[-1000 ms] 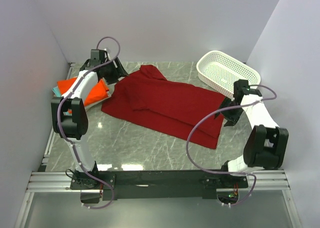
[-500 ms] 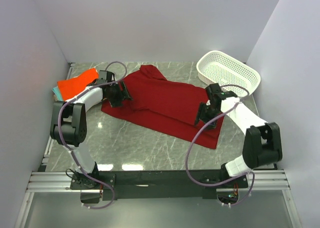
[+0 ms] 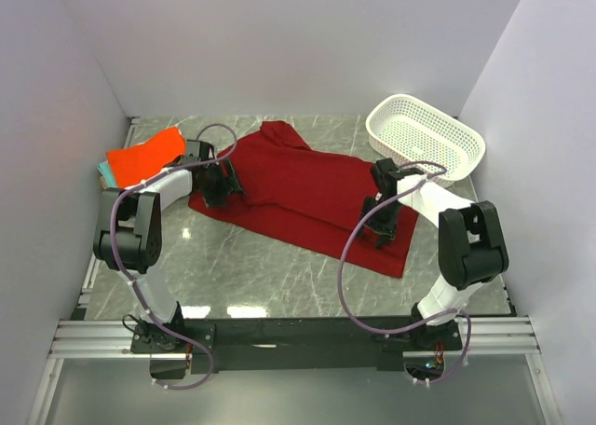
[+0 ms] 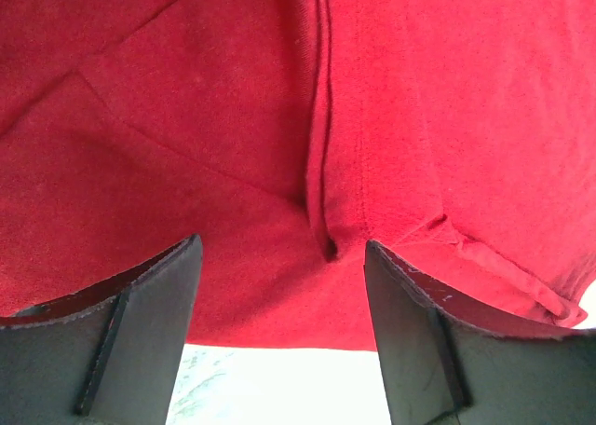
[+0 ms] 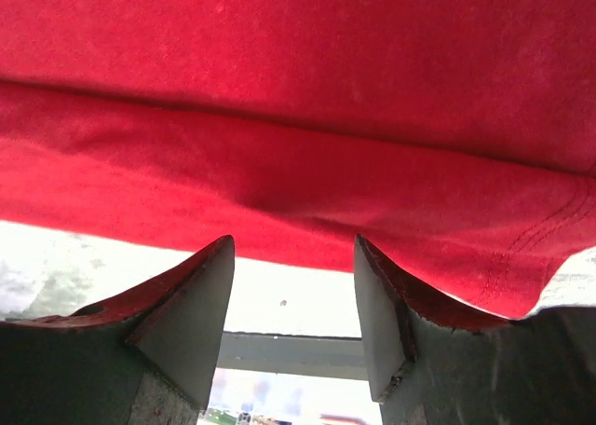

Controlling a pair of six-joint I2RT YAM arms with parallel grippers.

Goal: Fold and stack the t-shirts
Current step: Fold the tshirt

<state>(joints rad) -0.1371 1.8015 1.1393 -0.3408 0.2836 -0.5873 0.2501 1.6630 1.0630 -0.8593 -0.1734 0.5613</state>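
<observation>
The dark crimson t-shirt [image 3: 298, 190] lies spread and partly folded across the middle of the table. My left gripper [image 3: 220, 188] is open and low over its left edge; in the left wrist view the fingers [image 4: 140, 341] straddle the shirt's hem [image 4: 279, 117]. My right gripper [image 3: 381, 224] is open at its right lower part; in the right wrist view the red cloth [image 5: 298, 117] lies just past the fingertips [image 5: 391, 313]. The orange shirt [image 3: 144, 153] lies on a teal folded one [image 3: 101, 171] at the far left. The tan shirt is hidden.
A white perforated basket [image 3: 424, 136] stands at the back right, close behind the right arm. Walls close the left, back and right sides. The metal rail with the arm bases [image 3: 298, 336] runs along the near edge.
Both arms have swung inward onto the crimson shirt: the left from the orange shirt to the left edge, the right from the table's right side to the right lower part.
</observation>
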